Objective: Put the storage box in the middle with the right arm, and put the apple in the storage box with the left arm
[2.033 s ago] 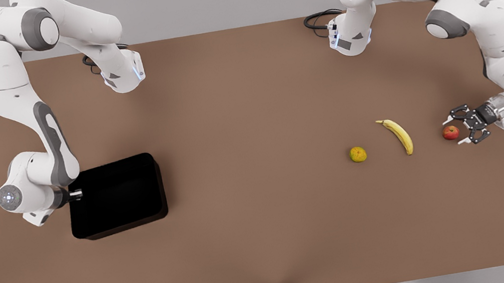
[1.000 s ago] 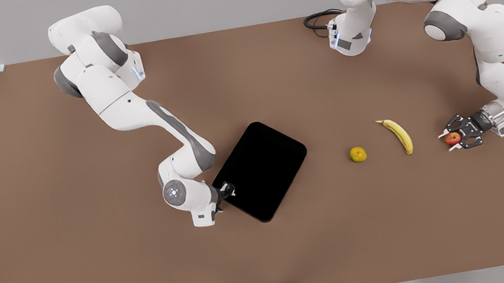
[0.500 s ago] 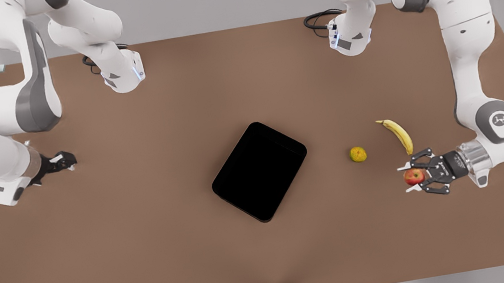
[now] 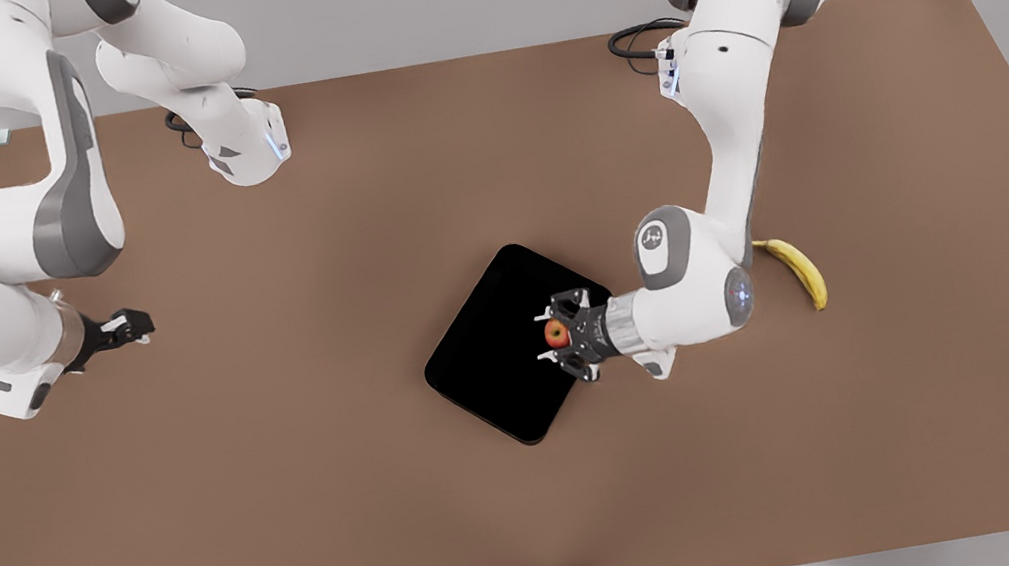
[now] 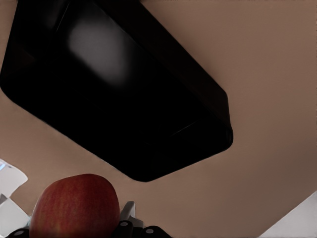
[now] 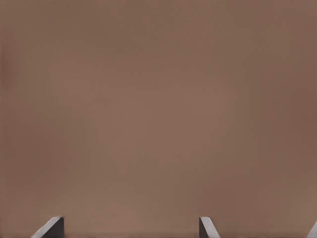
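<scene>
With the storage box [image 4: 519, 341] already mid-table and my right gripper [image 4: 129, 325] spread, waiting aside, my left gripper [image 4: 561, 335] pinches the apple [image 4: 557, 334] above it; release remains.

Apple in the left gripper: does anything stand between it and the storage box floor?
Nothing visible does. The left gripper holds the apple over the open storage box, whose interior looks bare. The right gripper waits far off.
</scene>
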Available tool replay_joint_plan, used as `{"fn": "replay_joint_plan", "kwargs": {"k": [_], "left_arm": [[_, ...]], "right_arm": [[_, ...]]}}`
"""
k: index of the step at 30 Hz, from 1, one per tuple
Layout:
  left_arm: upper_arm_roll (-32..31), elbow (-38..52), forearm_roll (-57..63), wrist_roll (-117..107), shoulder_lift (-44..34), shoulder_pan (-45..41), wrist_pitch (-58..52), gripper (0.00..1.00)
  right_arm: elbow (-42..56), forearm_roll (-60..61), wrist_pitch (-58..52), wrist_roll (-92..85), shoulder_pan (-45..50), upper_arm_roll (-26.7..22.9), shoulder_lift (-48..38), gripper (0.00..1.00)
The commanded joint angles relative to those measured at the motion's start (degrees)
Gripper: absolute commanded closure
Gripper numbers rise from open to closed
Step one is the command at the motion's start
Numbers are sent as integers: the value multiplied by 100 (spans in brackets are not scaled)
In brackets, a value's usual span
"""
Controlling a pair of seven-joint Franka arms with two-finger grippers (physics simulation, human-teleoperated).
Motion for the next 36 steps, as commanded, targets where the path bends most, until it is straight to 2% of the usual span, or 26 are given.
{"fn": "replay_joint_plan", "kwargs": {"k": [1,4,5,12,14,15,17,19,21,23,24,25,26,27,28,29,30,31,32,33,36], "left_arm": [[21,63,-710,-71,15,-107,-181,79],[21,318,-719,-616,243,-539,136,79],[-23,318,-710,-617,323,-609,250,0],[29,310,-649,-617,226,-583,136,0],[38,301,-262,-450,-134,119,-338,0],[38,310,387,-388,-397,665,-866,0],[170,301,1460,121,-784,1210,-1129,0],[733,161,1548,1088,-1144,1420,-1570,0],[750,-463,2286,3134,-1900,1685,-1719,0],[750,-754,3420,5630,-2542,1851,-2166,0],[750,-859,3561,7449,-2832,2124,-2579,0],[706,-1043,4430,9294,-3227,2221,-3001,0],[697,-1421,4546,10658,-3675,2379,-3230,0],[198,-1677,4580,10695,-3878,2642,-3107,0],[-67,-1650,4668,10546,-3922,2783,-3169,0],[-164,-2009,4695,10326,-4220,2783,-3381,3],[-261,-2836,4704,10282,-4573,2775,-2554,3],[-217,-2715,4704,10299,-4170,2740,-2527,1],[-225,-2135,4721,10282,-3695,2704,-2746,1],[-217,-1387,4757,10308,-3255,2704,-3484,1],[-226,-1369,4757,10308,-3254,2704,-3494,0]], "right_arm": [[0,5,0,0,-5,0,1,0],[0,5,0,-9,-5,0,27,0],[0,5,0,0,-14,0,27,0],[0,14,0,-9,-14,0,27,0],[0,14,0,-9,-14,0,36,0],[0,14,0,-9,-14,0,53,0],[62,5,35,-35,-31,0,176,0],[193,5,88,-53,-102,0,291,0],[255,58,334,-62,-313,0,335,0],[273,67,334,-53,-295,18,335,0],[281,67,334,-62,-313,18,335,0],[281,67,334,-62,-313,18,335,0],[281,67,334,-62,-304,18,335,0],[281,67,334,-62,-313,18,335,0],[281,67,334,-62,-313,18,335,0],[281,67,334,-62,-313,18,335,0],[281,67,334,-62,-313,18,335,0],[281,67,334,-62,-313,18,335,0],[273,67,334,-62,-313,18,335,0],[273,67,334,-62,-313,18,335,0],[273,67,334,-62,-321,18,361,0]]}}
